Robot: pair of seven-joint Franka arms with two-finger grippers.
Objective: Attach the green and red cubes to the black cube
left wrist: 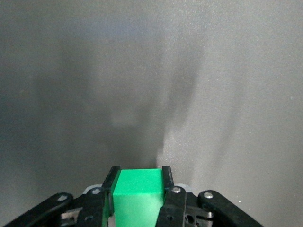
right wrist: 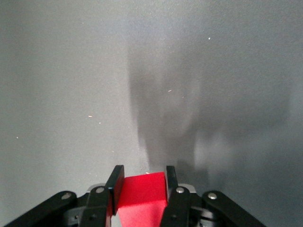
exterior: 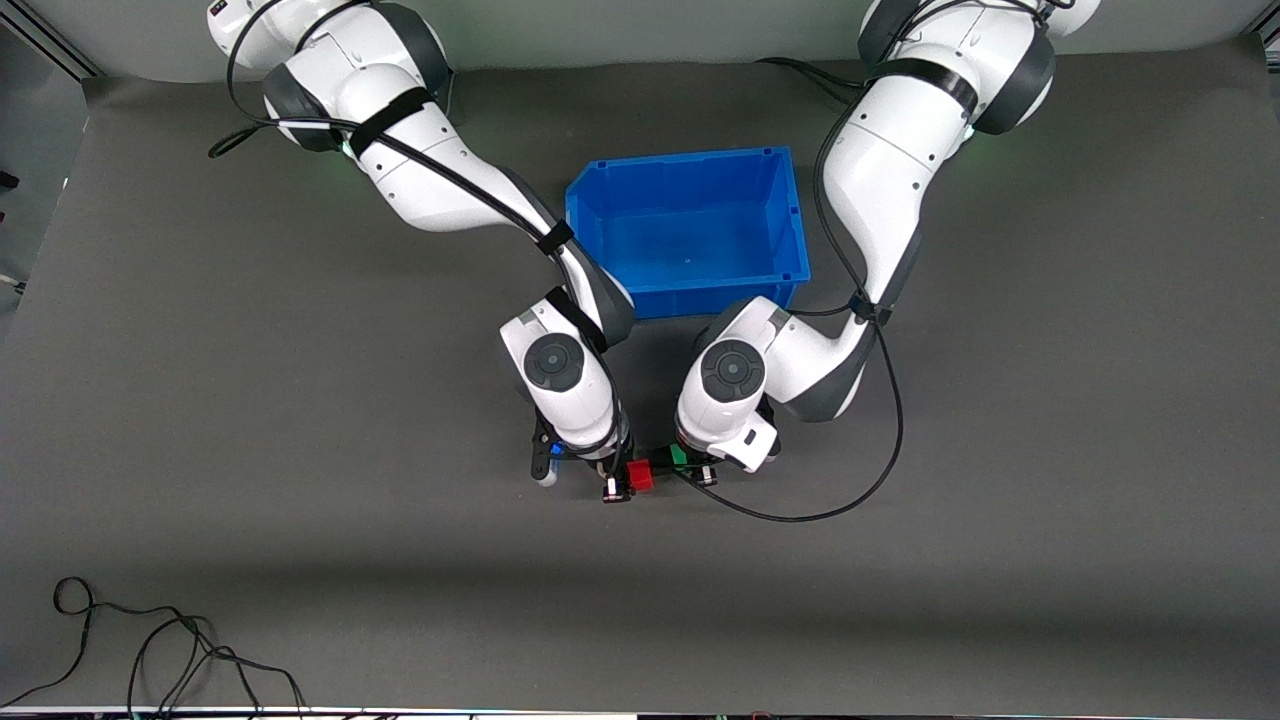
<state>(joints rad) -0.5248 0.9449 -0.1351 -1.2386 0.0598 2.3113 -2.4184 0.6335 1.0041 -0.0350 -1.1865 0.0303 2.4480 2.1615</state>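
Two small plastic cubes, one bright red (exterior: 640, 475) and one bright green (exterior: 678, 455), are held close together above the dark grey matte surface (exterior: 300, 450). The right tool (right wrist: 142, 182) clamps the red cube between its fingers; the left tool (left wrist: 139, 177) clamps the green one, apparently brought together for joining. A black cube is visible between the two. Farther off sits one empty blue plastic bin (exterior: 690, 232).
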